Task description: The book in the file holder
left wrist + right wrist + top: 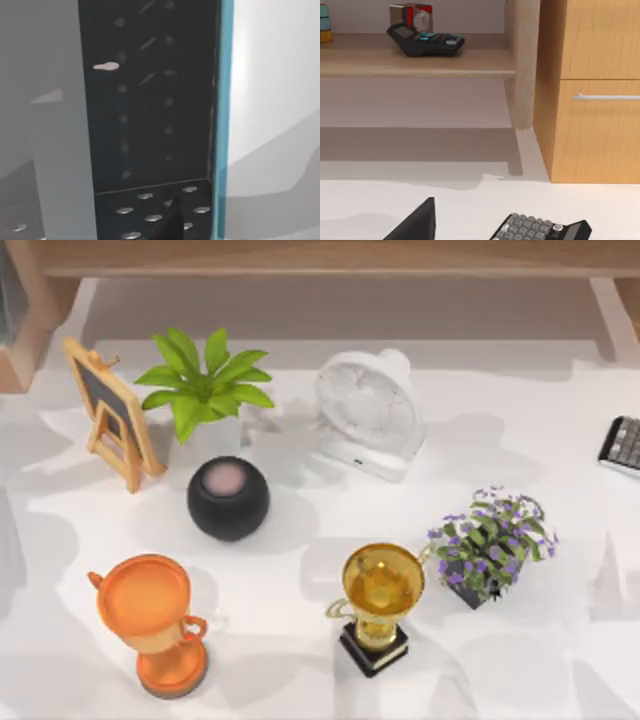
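Close before the left wrist camera: dark perforated file holder (150,125), a blue edge, likely the book (226,100), upright against its side. Finger spread: cannot tell, either arm. Farther out on the white table (300,540): black speaker (228,497), gold trophy (378,605), fan (368,412).

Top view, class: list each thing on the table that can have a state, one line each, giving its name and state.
Orange trophy: upright, near the left front.
Gold trophy: upright on its black base.
White fan: standing, tilted back.
Small chalkboard easel: standing, board blank.
Black round speaker: resting upright.
Green plant: upright.
Purple flower pot: upright.
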